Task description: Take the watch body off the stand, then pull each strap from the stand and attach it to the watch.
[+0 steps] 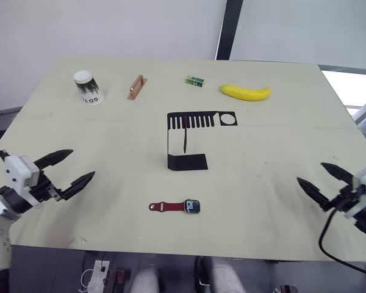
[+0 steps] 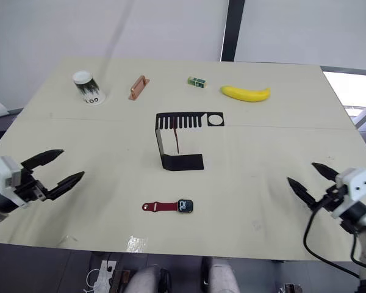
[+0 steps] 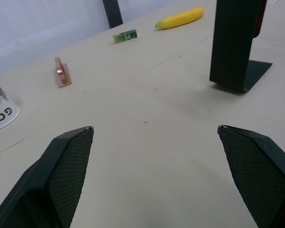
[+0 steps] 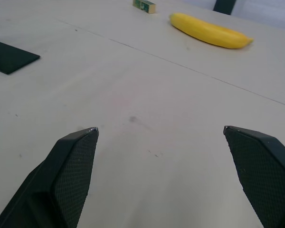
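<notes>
Watch body point(image 1: 192, 206) is down on the surface point(image 1: 274, 152), off the stand point(image 1: 189, 139), lying at six o'clock from it near the front edge, and one dark-red strap point(image 1: 166, 207) looks already joined at its nine o'clock side. The second strap point(image 1: 185, 135) hangs from the comb slots of the stand's top plate, dangling between plate and base. Left gripper point(image 1: 64, 171) hovers out at the watch's nine o'clock, fingers spread wide and empty; right gripper point(image 1: 317, 179) sits well apart at three o'clock, fingers wide too, nothing held. So the step in hand, I'd say, is pulling that last strap. Best played by coming in level under the top plate, pinching the strap low on its free end and drawing it out along the slot, not sideways, since that thin stand could tip. The other gripper could pin the base.
</notes>
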### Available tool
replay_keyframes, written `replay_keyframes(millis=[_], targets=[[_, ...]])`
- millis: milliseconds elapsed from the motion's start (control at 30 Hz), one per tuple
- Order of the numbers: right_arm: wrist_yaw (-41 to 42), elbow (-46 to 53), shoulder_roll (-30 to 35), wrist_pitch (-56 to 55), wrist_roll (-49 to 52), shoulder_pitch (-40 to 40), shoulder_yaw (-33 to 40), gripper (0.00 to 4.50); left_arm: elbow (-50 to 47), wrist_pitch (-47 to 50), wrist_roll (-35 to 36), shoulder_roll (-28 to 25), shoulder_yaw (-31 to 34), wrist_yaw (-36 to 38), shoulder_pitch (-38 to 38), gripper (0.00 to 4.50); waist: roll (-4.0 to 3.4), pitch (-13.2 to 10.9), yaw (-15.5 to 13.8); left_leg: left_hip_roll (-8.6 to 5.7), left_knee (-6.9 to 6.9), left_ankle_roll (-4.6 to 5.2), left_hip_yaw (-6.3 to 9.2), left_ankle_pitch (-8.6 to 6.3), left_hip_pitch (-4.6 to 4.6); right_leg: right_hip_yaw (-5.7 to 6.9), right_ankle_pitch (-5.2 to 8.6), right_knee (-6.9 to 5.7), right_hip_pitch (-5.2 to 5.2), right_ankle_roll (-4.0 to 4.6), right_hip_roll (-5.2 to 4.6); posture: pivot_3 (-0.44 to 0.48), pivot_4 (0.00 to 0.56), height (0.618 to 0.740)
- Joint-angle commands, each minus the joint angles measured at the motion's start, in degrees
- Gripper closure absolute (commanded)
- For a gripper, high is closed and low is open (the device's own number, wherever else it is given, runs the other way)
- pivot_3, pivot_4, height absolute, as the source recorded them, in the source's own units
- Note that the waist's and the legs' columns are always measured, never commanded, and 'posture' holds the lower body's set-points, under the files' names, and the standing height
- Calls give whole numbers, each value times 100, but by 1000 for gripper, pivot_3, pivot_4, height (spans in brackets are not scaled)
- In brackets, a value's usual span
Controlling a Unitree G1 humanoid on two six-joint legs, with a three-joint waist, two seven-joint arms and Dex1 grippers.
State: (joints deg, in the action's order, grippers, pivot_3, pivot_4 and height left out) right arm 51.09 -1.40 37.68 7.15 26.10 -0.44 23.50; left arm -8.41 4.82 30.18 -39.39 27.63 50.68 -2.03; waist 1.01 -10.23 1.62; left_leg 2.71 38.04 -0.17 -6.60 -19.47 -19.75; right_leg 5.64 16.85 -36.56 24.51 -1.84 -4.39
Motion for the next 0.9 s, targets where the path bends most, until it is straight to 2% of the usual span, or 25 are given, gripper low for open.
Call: replay_keyframes(millis=[33, 133, 200, 267, 367, 533, 733, 900], targets=[[-159, 707, -230, 573, 238, -470, -636, 30, -1357, 571, 365, 201, -218, -581, -233, 0, 0, 0, 7, 0, 0, 0, -2, 0, 1, -2, 0, -1, 0, 0, 0, 0, 150, 740], [-144, 882, -581, 802, 164, -914, -1309, 30, -2392, 1304, 447, 377, -466, -1296, -583, 0, -1, -1, -1, 0, 0, -1, -4, 0, 4, -7, 0, -5, 1, 0, 3, 0, 150, 740], [-154, 816, -766, 846, 19, -1159, -1675, 30, -2984, 1504, 510, 477, -724, -1510, -751, 0, -1, -1, -7, 1, -1, -2, -4, 0, 5, -7, 1, -3, 0, 1, 4, 0, 150, 740], [-164, 648, -945, 855, -88, -1378, -1942, 538, -3421, 1582, 462, 644, -966, -1763, -859, 0, 0, 0, -15, -3, 0, 0, -5, -1, 3, -9, 1, 0, 0, 1, 3, 0, 150, 740], [-221, 256, -1270, 736, -383, -1765, -2359, 1815, -3818, 1587, 158, 896, -1337, -2086, -1087, 0, 1, 1, -15, -4, 3, 1, -6, -1, 1, -9, 1, 2, -1, 1, 3, 0, 150, 740], [-558, -527, -1849, 573, -867, -2454, -2766, 4427, -3999, 1578, -535, 1317, -2196, -2637, -1199, 0, 0, 1, -3, -1, 4, 0, -12, 0, 4, -15, 2, 0, 1, 3, 13, 0, 150, 740], [-630, -1485, -2200, 178, -1273, -2955, -2960, 4476, -3696, 1683, -1179, 1831, -3020, -3217, -622, 0, 1, 1, -10, -1, 6, 2, -14, 0, 2, -17, 2, -1, 1, 3, 12, 0, 150, 740], [-557, -1937, -2339, 32, -1369, -3157, -2958, 4476, -3270, 1699, -1664, 2047, -3411, -3422, -116, 0, 1, 1, -6, 0, 7, 3, -14, 1, 0, -15, 1, 0, 2, 2, 12, 0, 150, 740]])
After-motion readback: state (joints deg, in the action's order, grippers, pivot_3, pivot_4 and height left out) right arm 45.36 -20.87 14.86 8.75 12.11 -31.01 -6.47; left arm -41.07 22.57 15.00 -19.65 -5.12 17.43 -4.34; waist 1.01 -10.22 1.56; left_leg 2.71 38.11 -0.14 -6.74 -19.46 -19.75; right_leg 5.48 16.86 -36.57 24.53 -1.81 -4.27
